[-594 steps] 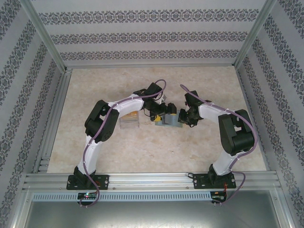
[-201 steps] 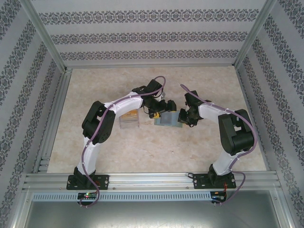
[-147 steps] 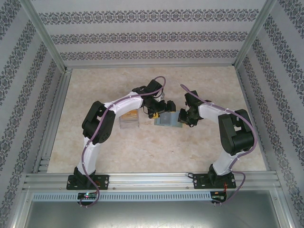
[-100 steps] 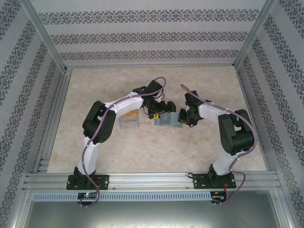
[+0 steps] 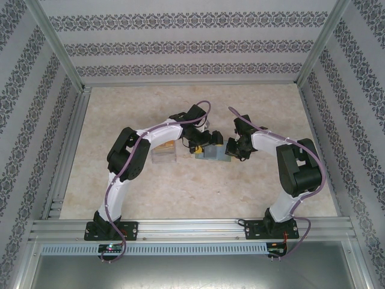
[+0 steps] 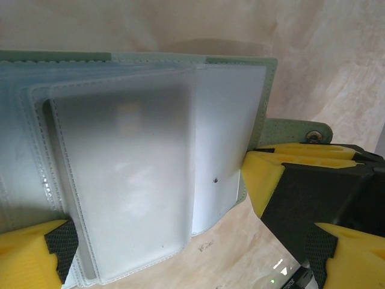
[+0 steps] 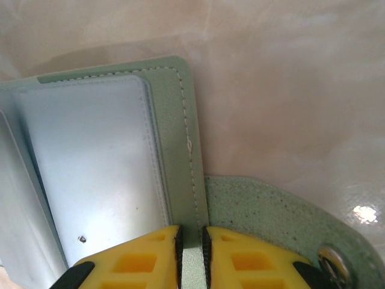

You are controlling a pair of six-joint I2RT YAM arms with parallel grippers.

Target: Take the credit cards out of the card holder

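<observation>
1. The left arm (image 5: pixel 157 135) is built of glossy white rounded shells set between bulky black joint housings.
2. The right arm (image 5: pixel 269 144) has the same white shells and black joints.
3. A thin purple cable (image 5: pixel 208 109) runs along the left arm from foot to wrist, looping free near the top. A second purple cable (image 5: pixel 237 115) follows the right arm.
4. Each arm stands on a flat black base plate (image 5: pixel 111 229).
5. The left hand (image 5: pixel 203 143) has a black body and bright yellow plastic fingers (image 6: pixel 24 259) faced with black textured pads.
6. The right hand (image 5: pixel 232 149) carries matching yellow fingertips (image 7: pixel 135 262) with shallow rectangular recesses moulded in.
</observation>
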